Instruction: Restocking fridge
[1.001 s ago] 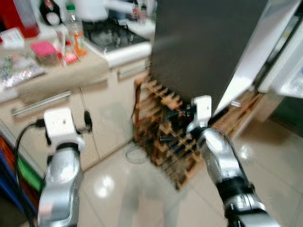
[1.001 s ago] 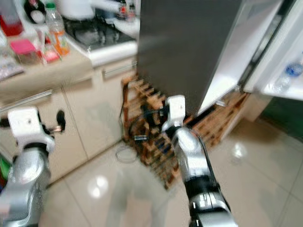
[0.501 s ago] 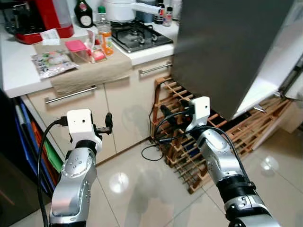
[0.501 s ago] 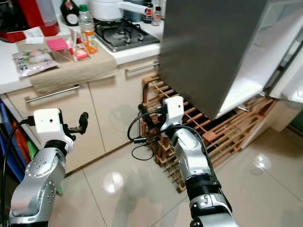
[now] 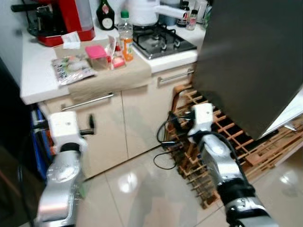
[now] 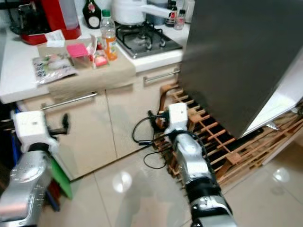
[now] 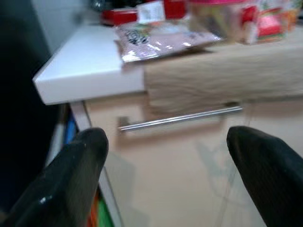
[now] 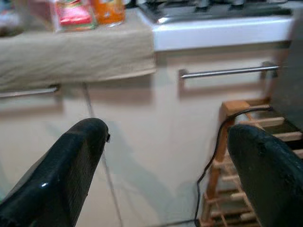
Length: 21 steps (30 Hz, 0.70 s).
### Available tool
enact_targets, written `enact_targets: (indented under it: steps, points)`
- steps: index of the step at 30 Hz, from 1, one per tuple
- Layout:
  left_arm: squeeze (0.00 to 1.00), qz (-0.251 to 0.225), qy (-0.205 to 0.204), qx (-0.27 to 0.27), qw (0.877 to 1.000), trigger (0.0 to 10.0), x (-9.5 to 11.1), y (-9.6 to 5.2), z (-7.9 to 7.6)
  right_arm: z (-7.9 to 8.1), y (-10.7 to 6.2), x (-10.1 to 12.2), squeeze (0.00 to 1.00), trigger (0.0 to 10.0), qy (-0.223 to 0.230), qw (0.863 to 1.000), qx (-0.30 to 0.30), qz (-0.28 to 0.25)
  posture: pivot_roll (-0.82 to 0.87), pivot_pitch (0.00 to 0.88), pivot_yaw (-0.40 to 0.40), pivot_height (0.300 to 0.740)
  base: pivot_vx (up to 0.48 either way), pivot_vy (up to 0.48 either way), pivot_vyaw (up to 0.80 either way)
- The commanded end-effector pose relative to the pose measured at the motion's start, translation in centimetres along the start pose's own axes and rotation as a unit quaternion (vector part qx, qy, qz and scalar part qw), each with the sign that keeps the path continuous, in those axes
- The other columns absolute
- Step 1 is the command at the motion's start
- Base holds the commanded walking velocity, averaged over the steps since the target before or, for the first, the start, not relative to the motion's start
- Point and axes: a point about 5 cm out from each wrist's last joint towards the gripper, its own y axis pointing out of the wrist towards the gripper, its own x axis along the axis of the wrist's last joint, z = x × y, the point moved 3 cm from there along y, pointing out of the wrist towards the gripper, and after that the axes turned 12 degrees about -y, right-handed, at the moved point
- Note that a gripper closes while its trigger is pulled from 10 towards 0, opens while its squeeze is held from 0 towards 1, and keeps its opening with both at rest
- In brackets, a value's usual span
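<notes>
The open fridge's side wall, dark grey, stands at the right. On the white counter a beige cloth (image 5: 106, 73) carries an orange juice bottle (image 5: 125, 29), a pink-lidded box (image 5: 96, 55), small red packets (image 5: 116, 60) and a clear food bag (image 5: 71, 68). My left gripper (image 5: 90, 126) is held in front of the cupboard below the counter, open and empty; its wrist view faces the drawer handle (image 7: 180, 118). Over by the wine rack, my right gripper (image 5: 176, 119) is open too, with nothing between its fingers (image 8: 71, 170).
A wooden wine rack (image 5: 227, 142) stands on the tiled floor under the fridge, with a black cable (image 5: 163, 163) lying beside it. A gas hob (image 5: 163, 40), a white kettle (image 5: 147, 9), a dark bottle (image 5: 104, 7) and a red coffee machine (image 5: 61, 19) line the counter's back.
The camera has swung left: counter and cupboards now sit more centrally and the fridge's side wall has slid right. Both arms stay raised in front, grippers still open.
</notes>
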Motion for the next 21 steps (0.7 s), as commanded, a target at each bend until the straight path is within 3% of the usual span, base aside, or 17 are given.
enact_targets:
  steps: [1,9,10,11,12,21]
  points:
    - [0.0,0.007,0.005,0.004,1.0,10.0,-0.3,-0.3,-0.4,-1.7,-0.3,0.6,0.0,10.0,0.002,1.0,-0.024,-0.014,-0.02,0.0,-0.006,0.74,0.394,-0.274,0.0]
    - [0.0,0.006,-0.001,-0.02,1.0,10.0,-0.5,-0.4,-1.9,-1.1,-0.3,0.6,0.0,10.0,-0.005,1.0,-0.007,-0.02,-0.03,0.0,-0.008,0.74,0.359,-0.314,0.0]
    - [0.0,0.005,0.008,-0.021,1.0,10.0,-0.4,-0.2,-2.1,-1.0,-0.3,0.6,0.0,10.0,-0.005,1.0,-0.006,-0.021,-0.03,0.0,-0.009,0.74,0.379,0.0,0.0]
    - [0.0,0.0,0.061,-0.012,0.998,10.0,-0.4,0.0,-1.9,-0.9,-0.3,0.6,0.0,10.0,-0.004,1.0,-0.003,-0.021,-0.03,0.0,-0.009,0.74,0.0,0.0,0.0]
    - [0.0,0.002,0.077,0.003,0.997,10.0,-0.5,0.2,-1.6,-0.8,-0.2,0.6,0.0,10.0,-0.003,1.0,-0.002,-0.021,-0.03,0.0,-0.009,0.74,0.0,0.0,0.0]
    - [0.0,0.007,0.035,-0.006,0.999,10.0,-0.6,0.2,-2.0,-0.2,0.2,0.7,0.0,10.0,0.011,1.0,0.001,-0.02,-0.01,0.0,-0.015,0.74,0.0,0.0,0.16]
